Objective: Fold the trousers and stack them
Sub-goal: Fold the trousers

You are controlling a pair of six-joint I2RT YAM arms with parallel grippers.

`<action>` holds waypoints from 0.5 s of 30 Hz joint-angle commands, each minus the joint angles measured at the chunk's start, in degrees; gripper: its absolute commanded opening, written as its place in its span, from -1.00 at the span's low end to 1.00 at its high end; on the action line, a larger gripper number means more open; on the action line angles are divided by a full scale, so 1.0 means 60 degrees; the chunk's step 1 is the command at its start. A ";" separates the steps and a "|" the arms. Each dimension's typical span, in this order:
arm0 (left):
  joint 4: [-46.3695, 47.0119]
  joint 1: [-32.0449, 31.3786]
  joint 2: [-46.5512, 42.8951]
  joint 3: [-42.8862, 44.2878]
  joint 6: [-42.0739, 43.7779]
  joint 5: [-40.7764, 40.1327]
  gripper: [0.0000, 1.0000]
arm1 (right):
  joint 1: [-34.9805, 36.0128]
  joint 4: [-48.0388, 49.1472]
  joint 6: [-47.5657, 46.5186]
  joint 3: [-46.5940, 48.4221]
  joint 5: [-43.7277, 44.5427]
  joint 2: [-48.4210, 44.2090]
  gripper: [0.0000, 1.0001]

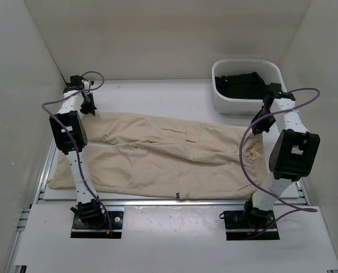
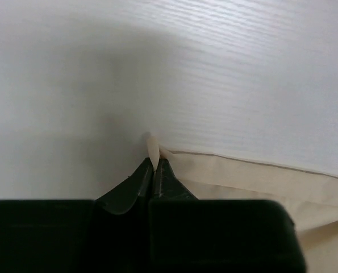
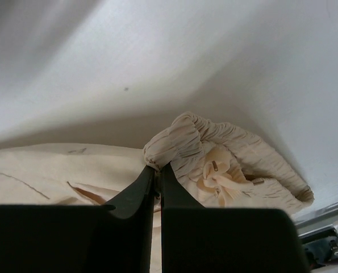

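The beige trousers (image 1: 157,156) lie spread flat across the table, legs running left, gathered waistband at the right. My left gripper (image 1: 89,107) sits at the far left corner of a leg cuff and is shut on the cuff's corner, whose cloth tip (image 2: 152,149) sticks up between the black fingers. My right gripper (image 1: 261,126) is at the waist end, shut on the elastic waistband (image 3: 174,145). A cream drawstring bow (image 3: 222,173) lies just on the near side of those fingers.
A white bin (image 1: 245,85) holding dark clothing stands at the back right, just behind the right arm. White walls close in the table at the left, back and right. A metal rail (image 1: 174,200) runs along the table's near edge.
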 commanded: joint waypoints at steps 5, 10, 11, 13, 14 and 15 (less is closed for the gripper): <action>-0.0278 0.1980 -0.3490 0.0148 -0.0038 0.0486 -0.72 | -0.0064 0.0010 -0.0457 0.1260 -0.0168 -0.1356 -1.00; -0.0278 0.3182 -0.6522 -0.2573 -0.0038 0.0941 -0.72 | -0.0152 0.1167 -0.0370 -0.0801 -0.0711 -0.3775 -1.00; -0.0278 0.3546 -0.7498 -0.3173 -0.0038 0.0941 -0.72 | -0.0152 0.1372 -0.0369 -0.1300 -0.0711 -0.4577 -1.00; -0.0278 0.3871 -0.8456 -0.5004 -0.0038 0.0941 -0.70 | -0.0253 0.1622 -0.0252 -0.2731 -0.0711 -0.5197 -1.00; -0.0278 0.4177 -0.9359 -0.5605 -0.0038 0.1028 -0.67 | -0.0254 0.1623 -0.0150 -0.3146 -0.0610 -0.5621 -1.00; -0.0278 0.4310 -0.9832 -0.6786 -0.0038 0.1029 -0.67 | -0.0530 0.1623 -0.0033 -0.3513 -0.0609 -0.5799 -1.00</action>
